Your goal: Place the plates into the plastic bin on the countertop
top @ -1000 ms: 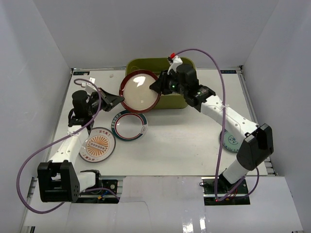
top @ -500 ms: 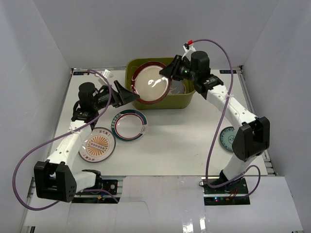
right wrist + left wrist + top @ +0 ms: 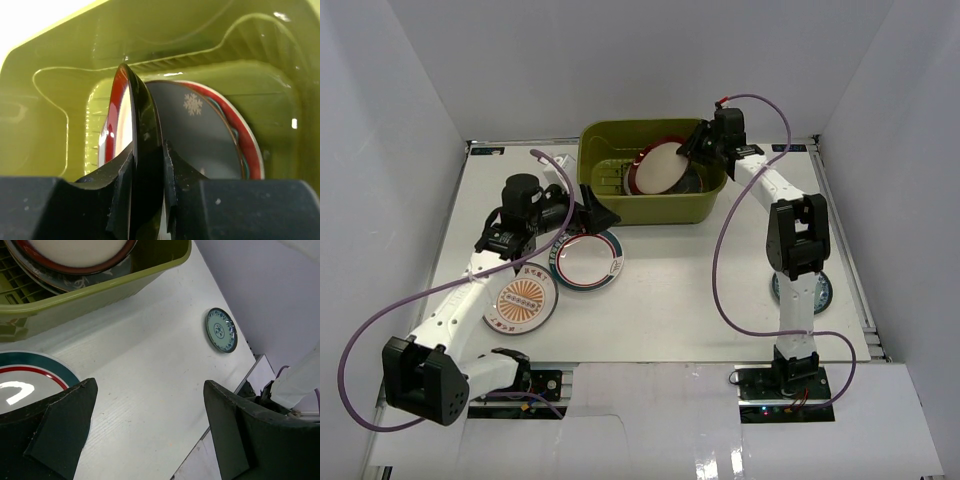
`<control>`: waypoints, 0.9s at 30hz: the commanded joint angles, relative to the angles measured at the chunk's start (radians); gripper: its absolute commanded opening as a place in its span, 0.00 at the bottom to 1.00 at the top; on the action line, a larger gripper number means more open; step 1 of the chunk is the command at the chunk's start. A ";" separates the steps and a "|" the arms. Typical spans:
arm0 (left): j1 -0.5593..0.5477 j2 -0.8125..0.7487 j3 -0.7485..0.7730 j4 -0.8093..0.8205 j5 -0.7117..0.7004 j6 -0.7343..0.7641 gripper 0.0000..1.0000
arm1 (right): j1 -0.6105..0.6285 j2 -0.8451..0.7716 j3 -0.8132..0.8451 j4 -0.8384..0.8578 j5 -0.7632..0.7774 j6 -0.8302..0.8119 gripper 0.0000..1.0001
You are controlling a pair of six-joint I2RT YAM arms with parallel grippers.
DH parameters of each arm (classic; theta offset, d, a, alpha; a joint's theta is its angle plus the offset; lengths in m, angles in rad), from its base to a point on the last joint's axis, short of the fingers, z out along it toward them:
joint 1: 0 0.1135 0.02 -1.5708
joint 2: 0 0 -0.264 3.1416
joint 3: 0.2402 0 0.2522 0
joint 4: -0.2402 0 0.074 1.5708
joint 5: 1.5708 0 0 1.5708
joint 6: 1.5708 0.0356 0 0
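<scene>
The right gripper [image 3: 697, 150] has moved the maroon-rimmed plate [image 3: 658, 168] from the front rim of the plastic bin [image 3: 650, 208] to inside it. Its jaws clamp the tilted plate's rim. The left gripper [image 3: 594, 208] gapes wide and holds nothing, just outside the bin's front-left corner.

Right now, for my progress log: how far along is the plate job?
Done: a grey snowflake plate and a red-edged plate lean in the bin. In hand: the right jaws grip a maroon-rimmed plate on edge inside it. Left: the teal-rimmed plate, sunburst plate and small blue plate lie on the counter.
</scene>
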 commanded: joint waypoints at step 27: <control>0.010 -0.047 -0.043 0.017 -0.318 0.061 0.98 | 0.095 -0.044 0.275 -0.238 0.278 -0.484 0.90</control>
